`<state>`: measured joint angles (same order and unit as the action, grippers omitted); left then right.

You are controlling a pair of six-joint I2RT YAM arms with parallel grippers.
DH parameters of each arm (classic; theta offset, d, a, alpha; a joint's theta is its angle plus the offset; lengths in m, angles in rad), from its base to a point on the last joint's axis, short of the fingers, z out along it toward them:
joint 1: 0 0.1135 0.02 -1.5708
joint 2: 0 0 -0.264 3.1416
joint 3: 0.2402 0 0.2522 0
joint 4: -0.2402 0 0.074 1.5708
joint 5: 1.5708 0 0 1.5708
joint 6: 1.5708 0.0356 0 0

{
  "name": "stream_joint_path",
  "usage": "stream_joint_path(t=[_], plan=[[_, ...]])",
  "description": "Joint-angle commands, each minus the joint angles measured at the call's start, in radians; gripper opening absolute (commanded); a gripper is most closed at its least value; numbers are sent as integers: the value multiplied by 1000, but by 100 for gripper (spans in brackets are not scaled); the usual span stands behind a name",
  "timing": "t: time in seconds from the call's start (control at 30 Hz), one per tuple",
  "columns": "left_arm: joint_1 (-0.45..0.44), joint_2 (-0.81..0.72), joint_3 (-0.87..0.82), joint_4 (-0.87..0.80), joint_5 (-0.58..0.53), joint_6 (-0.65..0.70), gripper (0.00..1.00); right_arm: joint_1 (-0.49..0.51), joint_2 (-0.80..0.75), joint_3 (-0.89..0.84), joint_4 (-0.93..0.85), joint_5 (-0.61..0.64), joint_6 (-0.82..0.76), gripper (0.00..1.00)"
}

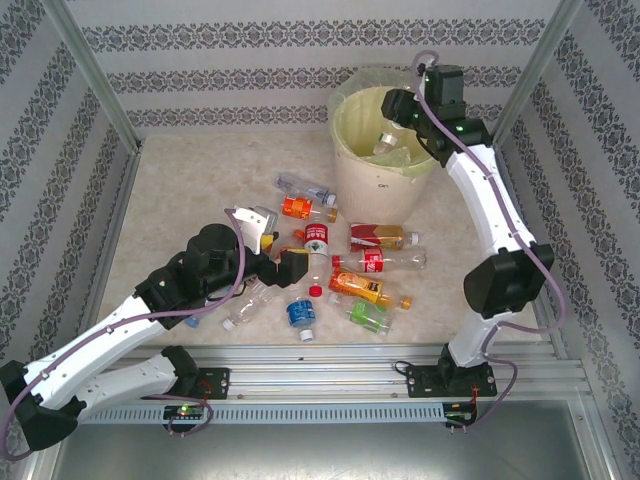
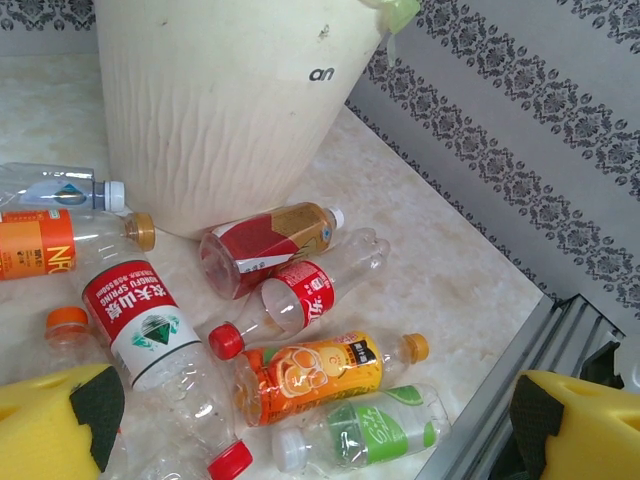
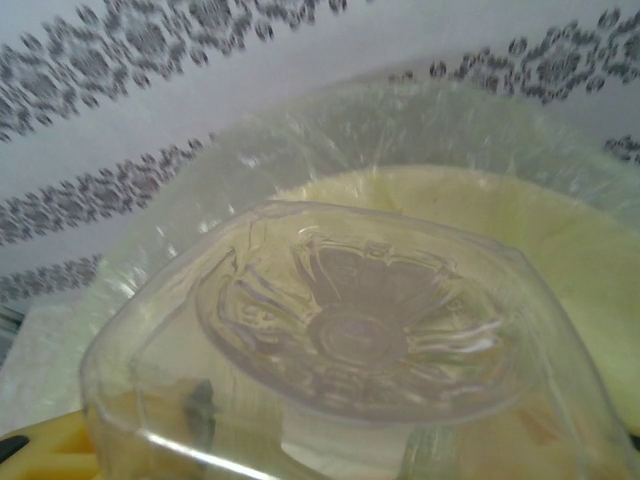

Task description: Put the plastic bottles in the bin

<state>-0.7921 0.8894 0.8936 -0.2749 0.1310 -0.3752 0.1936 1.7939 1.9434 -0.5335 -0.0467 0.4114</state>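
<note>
Plastic bottles (image 1: 345, 265) lie on their sides in a loose group on the worktop (image 1: 180, 190), directly in front of the bin (image 1: 380, 190). The bin stands upright at the far right of the worktop, with its pale liner bag (image 1: 350, 105) folded over the rim.

Group layout, left wrist view:
- The tea bottle (image 2: 265, 245), with a red and golden-brown label, lies just beside the foot of the bin.
- The cola-labelled bottle (image 2: 300, 300) lies against the tea bottle, red cap toward the camera.
- The red-and-white labelled bottle (image 2: 140, 325) lies to the left of these, red cap nearest the camera.
- The orange juice bottle (image 2: 310, 375) and the green-labelled bottle (image 2: 370, 435) lie side by side at the near edge of the group.
- The blue-labelled bottle (image 1: 300, 313), seen from above, lies near the arm bases.

Left pincer (image 1: 280, 252): jaws spread fully wide. Nothing sits between the yellow pads (image 2: 50, 420). It hangs over the near-left side of the group, apart from every bottle.

Right pincer (image 1: 392, 128): positioned over the mouth of the bin. The jaws are closed part-way on a clear bottle (image 3: 350, 330), which it holds above the liner bag. The moulded base of that bottle faces the right wrist camera.
</note>
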Motion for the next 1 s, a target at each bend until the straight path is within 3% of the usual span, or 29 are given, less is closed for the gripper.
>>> stream_joint_path(t=[0.0, 0.47, 0.73, 0.97], plan=[[-9, 4, 26, 55, 23, -11, 100, 14, 57, 58, -74, 15, -34, 52], [-10, -32, -5, 64, 6, -8, 100, 50, 280, 296, -399, -33, -89, 55], [-10, -24, 2, 53, -1, -7, 100, 60, 330, 331, -465, -22, -85, 60], [-10, -8, 7, 54, 3, 1, 100, 59, 319, 384, -489, -48, -83, 78]])
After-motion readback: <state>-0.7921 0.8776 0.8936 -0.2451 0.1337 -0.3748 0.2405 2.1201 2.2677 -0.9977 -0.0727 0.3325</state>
